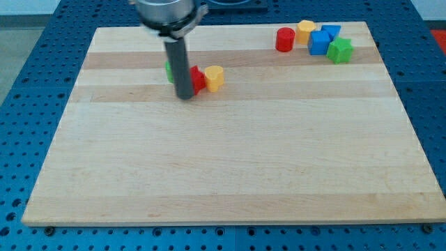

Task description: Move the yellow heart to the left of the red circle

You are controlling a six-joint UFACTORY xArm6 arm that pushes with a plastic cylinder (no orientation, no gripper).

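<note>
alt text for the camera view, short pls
My tip rests on a wooden board, against a red block that sits between a partly hidden green block and a yellow block. Near the view's top right cluster a red cylinder, another yellow block, two blue blocks and a green star.

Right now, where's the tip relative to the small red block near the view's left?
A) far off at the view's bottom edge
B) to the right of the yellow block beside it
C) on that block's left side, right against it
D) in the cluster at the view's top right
C: my tip sits just to the view's left of the red block, which has a yellow block on its right and a green block partly hidden behind the rod.
</note>
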